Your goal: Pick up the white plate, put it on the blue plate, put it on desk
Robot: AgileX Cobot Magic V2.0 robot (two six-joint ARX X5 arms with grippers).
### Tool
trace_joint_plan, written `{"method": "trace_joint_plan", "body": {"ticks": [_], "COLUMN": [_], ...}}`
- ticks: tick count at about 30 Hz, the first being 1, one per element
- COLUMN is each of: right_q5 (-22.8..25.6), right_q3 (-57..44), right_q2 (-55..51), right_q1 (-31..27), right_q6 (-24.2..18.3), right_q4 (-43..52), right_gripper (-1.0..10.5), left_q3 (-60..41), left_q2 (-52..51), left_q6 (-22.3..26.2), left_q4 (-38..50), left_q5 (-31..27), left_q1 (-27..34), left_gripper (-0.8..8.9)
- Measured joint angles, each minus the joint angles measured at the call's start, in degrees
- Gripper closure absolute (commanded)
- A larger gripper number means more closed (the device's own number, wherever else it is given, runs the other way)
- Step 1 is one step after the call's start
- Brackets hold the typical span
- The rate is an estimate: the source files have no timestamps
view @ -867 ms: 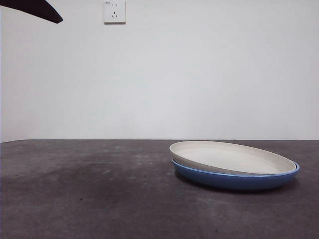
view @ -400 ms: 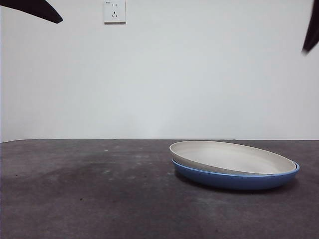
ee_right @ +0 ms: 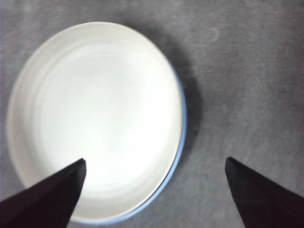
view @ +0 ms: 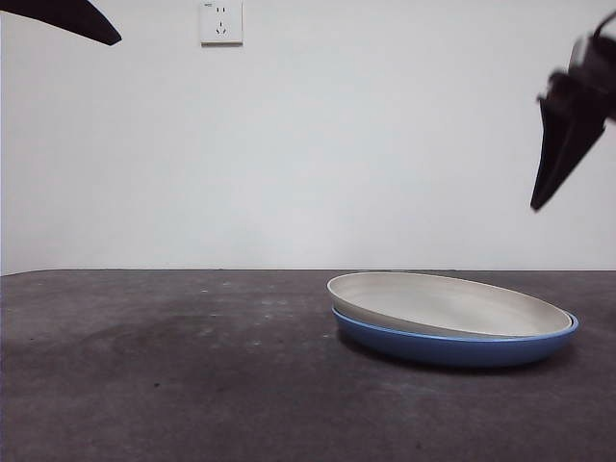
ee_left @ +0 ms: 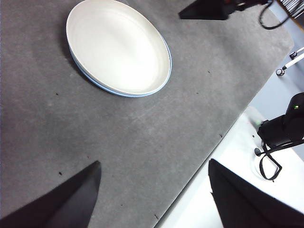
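The white plate (view: pixel 448 303) lies nested in the blue plate (view: pixel 452 348) on the desk (view: pixel 173 375), right of centre, a little tilted. My right gripper (view: pixel 551 173) hangs open and empty, high above the plates' right side. In the right wrist view the white plate (ee_right: pixel 95 118) lies below the open gripper (ee_right: pixel 154 166), with the blue plate's rim (ee_right: pixel 182 137) showing along one side. My left gripper (ee_left: pixel 154 166) is open, empty and far from the white plate (ee_left: pixel 118 45). It shows as a black tip (view: pixel 87 24) at the top left corner.
A wall socket (view: pixel 220 21) is on the white wall behind. The left wrist view shows the desk's edge (ee_left: pixel 204 156), a black device with cables (ee_left: pixel 280 133) on the white floor beyond it, and the right arm (ee_left: pixel 209 7) near the plates.
The right gripper has come into the front view from the top right and moved down and left, toward the plates. The plates and the left arm have not moved.
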Motion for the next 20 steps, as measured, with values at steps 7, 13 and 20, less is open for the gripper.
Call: {"method": "trace_joint_plan", "body": {"ticks": [7, 13, 20], "right_q5": [-3.28, -3.41, -3.43], "right_q3": [0.0, 0.0, 0.0], "right_q2": [8.66, 14.23, 15.98], "right_q1": [-0.68, -0.59, -0.26], "right_q6": [-0.04, -0.04, -0.04], "right_q4": [5.99, 9.25, 11.15], "right_gripper": [5.4, 6.0, 6.9], "left_q3": [-0.02, -0.02, -0.02], "left_q2": [0.0, 0.0, 0.0], "left_q6": [0.02, 0.02, 0.02], "left_q4": [0.0, 0.0, 0.0], "left_q5": [0.0, 0.0, 0.0], "left_q1": [0.0, 0.0, 0.0], "left_gripper": [4.48, 4.48, 4.48]}}
